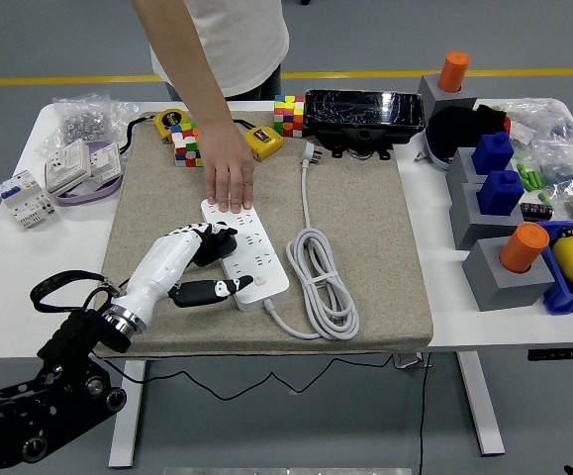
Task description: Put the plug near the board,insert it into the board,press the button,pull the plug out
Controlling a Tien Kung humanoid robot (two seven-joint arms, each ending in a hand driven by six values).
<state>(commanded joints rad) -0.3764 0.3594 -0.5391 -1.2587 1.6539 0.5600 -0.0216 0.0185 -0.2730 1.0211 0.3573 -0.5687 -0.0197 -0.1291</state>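
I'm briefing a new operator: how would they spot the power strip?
On the beige mat, find the flat white power strip under the person's hand. Unlike the coiled white cable beside it, it is a long socketed bar.

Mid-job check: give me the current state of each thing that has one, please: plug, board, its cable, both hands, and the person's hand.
Left hand: shut on the black plug, over the board's left side.
Black plug: held at the board; whether seated, cannot tell.
Power board: flat on the mat, steadied at its far end.
Person's hand: palm down on the board.
White cable: coiled right of the board, its own plug lying loose.
Right hand: not in view.
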